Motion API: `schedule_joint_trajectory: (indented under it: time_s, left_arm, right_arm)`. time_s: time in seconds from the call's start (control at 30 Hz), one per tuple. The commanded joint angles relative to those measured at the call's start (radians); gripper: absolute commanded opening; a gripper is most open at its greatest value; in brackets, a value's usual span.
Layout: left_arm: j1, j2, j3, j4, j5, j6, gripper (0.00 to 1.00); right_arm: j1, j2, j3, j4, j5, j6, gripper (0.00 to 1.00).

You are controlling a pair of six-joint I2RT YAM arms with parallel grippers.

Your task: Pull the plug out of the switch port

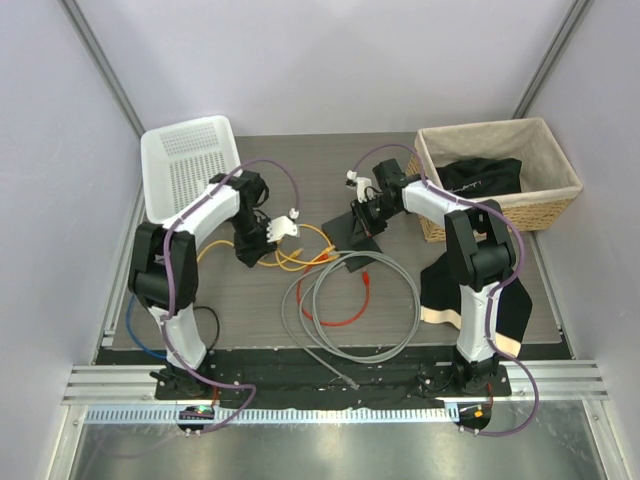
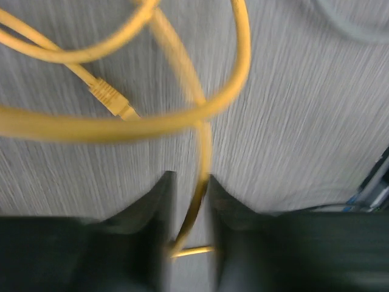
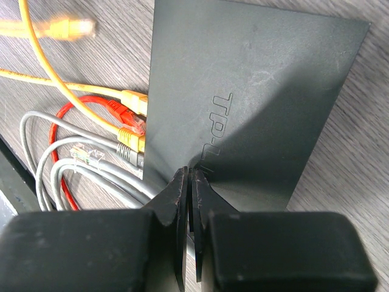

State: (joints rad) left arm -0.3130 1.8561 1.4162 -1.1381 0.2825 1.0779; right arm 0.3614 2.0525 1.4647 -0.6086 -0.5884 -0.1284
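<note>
The switch [image 3: 243, 103] is a flat matte-black box, lying flat on the table in the top view [image 1: 356, 232]. My right gripper [image 3: 190, 176] is shut, resting on top of it. Along its left edge sit a yellow plug [image 3: 135, 100], a red plug [image 3: 124, 115], a second yellow plug [image 3: 130, 139] and a grey plug [image 3: 129, 153]. My left gripper [image 2: 188, 182] is to the left of the switch [image 1: 255, 245], closing on a yellow cable [image 2: 203, 140] that runs up between its fingers. A loose yellow plug [image 2: 112, 97] lies on the table ahead of it.
A white plastic basket [image 1: 185, 160] stands at the back left. A wicker basket [image 1: 500, 205] holding dark cloth stands at the back right. A black-and-cream cloth [image 1: 440, 290] lies by the right arm. Grey cable loops [image 1: 350, 300], a red cable [image 1: 345, 320] and a blue cable [image 1: 135, 335] lie near the front.
</note>
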Motion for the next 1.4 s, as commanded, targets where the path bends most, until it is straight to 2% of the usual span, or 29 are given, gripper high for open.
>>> schedule_joint_trajectory:
  time_s: [0.0, 0.03, 0.07, 0.23, 0.27, 0.4, 0.5, 0.53, 0.57, 0.6, 0.63, 0.7, 0.73, 0.8, 0.83, 0.93, 0.97, 1.13, 1.2, 1.23, 1.27, 1.37]
  left_arm:
    - [0.104, -0.101, -0.072, -0.11, -0.063, 0.102, 0.12]
    - [0.124, -0.136, -0.104, -0.109, -0.083, 0.118, 0.03]
    - [0.161, -0.167, -0.181, -0.107, -0.101, 0.155, 0.0]
    - [0.308, -0.317, -0.339, -0.097, -0.222, 0.231, 0.0]
    - [0.374, -0.327, -0.344, -0.083, -0.235, 0.226, 0.0]
    - [0.446, -0.322, -0.318, 0.015, -0.241, 0.145, 0.0]
    - [0.448, -0.29, -0.309, 0.138, -0.275, 0.051, 0.08]
    - [0.445, -0.263, -0.272, 0.153, -0.275, -0.016, 0.17]
    - [0.434, -0.244, -0.243, 0.143, -0.264, -0.059, 0.21]
    - [0.428, -0.232, -0.211, 0.123, -0.237, -0.096, 0.26]
    - [0.416, -0.215, -0.141, 0.069, -0.195, -0.16, 0.35]
    - [0.361, -0.221, -0.085, 0.037, -0.062, -0.226, 0.4]
    - [0.332, -0.233, -0.05, 0.06, -0.034, -0.283, 0.47]
    - [0.214, -0.245, -0.007, 0.075, 0.025, -0.401, 0.54]
    - [0.143, -0.242, 0.048, 0.078, 0.036, -0.433, 0.6]
    - [0.047, -0.196, 0.186, 0.09, 0.138, -0.535, 0.67]
    - [0.028, -0.16, 0.216, 0.106, 0.151, -0.594, 0.68]
    - [-0.031, 0.017, 0.389, 0.135, 0.324, -0.694, 0.72]
    - [-0.037, 0.107, 0.409, 0.162, 0.386, -0.792, 0.73]
    - [-0.041, 0.129, 0.406, 0.178, 0.443, -0.826, 0.77]
    - [-0.044, 0.149, 0.397, 0.202, 0.467, -0.864, 0.77]
    - [-0.067, 0.195, 0.363, 0.288, 0.485, -0.932, 0.78]
  right_arm:
    - [0.021, 0.074, -0.064, 0.032, 0.168, -0.06, 0.09]
    - [0.021, 0.086, -0.058, 0.033, 0.165, -0.062, 0.09]
    - [0.021, 0.092, -0.052, 0.033, 0.165, -0.057, 0.09]
    - [0.021, 0.13, -0.007, 0.021, 0.16, -0.048, 0.09]
    - [0.021, 0.135, -0.004, 0.017, 0.157, -0.048, 0.09]
    - [0.021, 0.15, 0.011, 0.006, 0.153, -0.048, 0.08]
    - [0.021, 0.159, 0.02, -0.003, 0.151, -0.048, 0.09]
    - [0.022, 0.156, 0.02, -0.005, 0.15, -0.05, 0.08]
    - [0.021, 0.155, 0.02, -0.008, 0.15, -0.05, 0.09]
    - [0.021, 0.149, 0.022, -0.006, 0.151, -0.05, 0.15]
    - [0.021, 0.143, 0.022, -0.01, 0.15, -0.051, 0.19]
    - [0.021, 0.12, 0.028, -0.017, 0.145, -0.051, 0.29]
    - [0.021, 0.109, 0.032, -0.022, 0.145, -0.051, 0.32]
    - [0.019, 0.077, 0.049, -0.036, 0.137, -0.048, 0.38]
    - [0.017, 0.066, 0.055, -0.043, 0.133, -0.05, 0.39]
    - [0.014, 0.028, 0.071, -0.054, 0.127, -0.047, 0.42]
    - [0.011, 0.018, 0.074, -0.057, 0.13, -0.043, 0.43]
    - [-0.021, -0.053, 0.062, -0.056, 0.174, -0.019, 0.43]
    - [-0.032, -0.09, 0.03, -0.066, 0.211, -0.014, 0.43]
    - [-0.035, -0.112, 0.019, -0.077, 0.22, -0.026, 0.43]
    - [-0.033, -0.152, 0.007, -0.11, 0.223, -0.075, 0.43]
    - [-0.026, -0.221, -0.027, -0.131, 0.194, -0.146, 0.42]
